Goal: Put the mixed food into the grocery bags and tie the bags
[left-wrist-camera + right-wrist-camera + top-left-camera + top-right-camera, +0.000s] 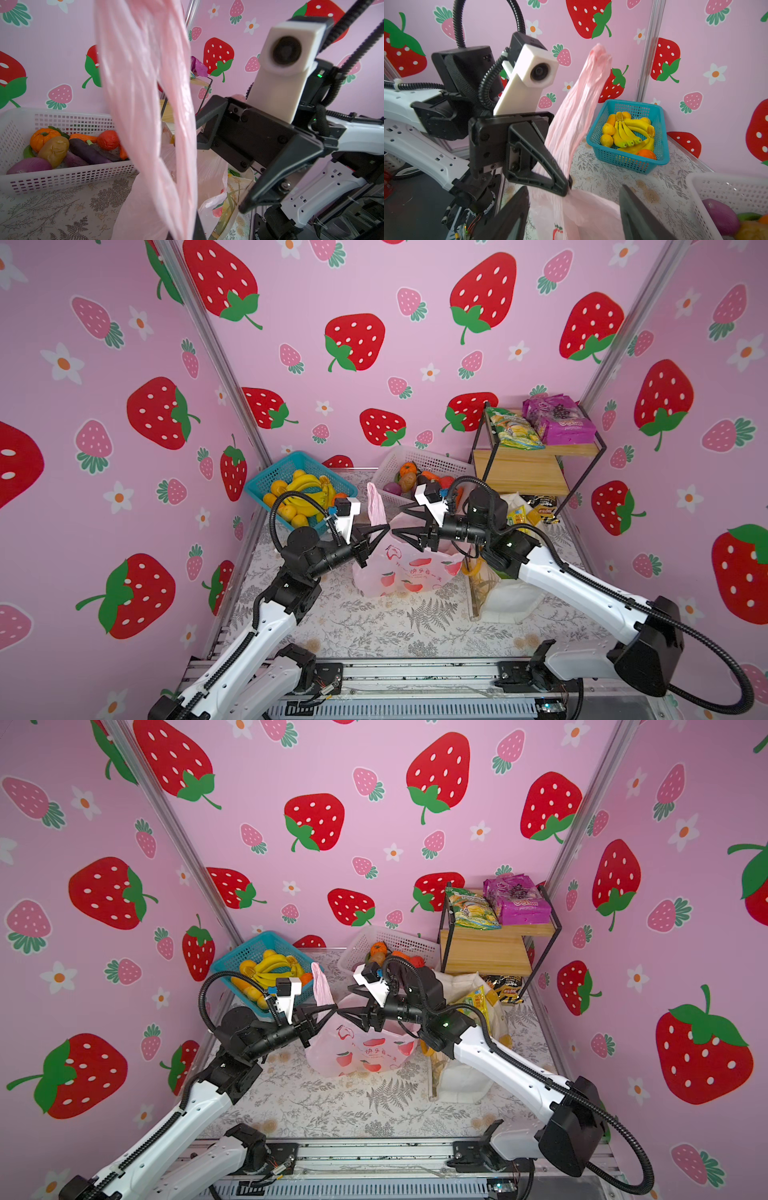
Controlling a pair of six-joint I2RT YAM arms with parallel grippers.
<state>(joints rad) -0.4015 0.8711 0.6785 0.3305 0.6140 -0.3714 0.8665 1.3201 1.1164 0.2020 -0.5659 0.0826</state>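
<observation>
Your left claw [385, 528] pinches the thin translucent pink fruit-print carrier bag [399, 574] by its twisted loop handle [375, 506], likely upright for tying; your right claw [395, 530] stands wide, empty.

We cannot tell what lies inside the pink bag [409, 572]. The right arm [582, 585] hides part of the white tote [505, 601]. In the right wrist view the picture's edge cuts off the right tool [574, 188]. Up close, the bag's handle [145, 93] looks blurry and hides part of the shelf [200, 82].
</observation>
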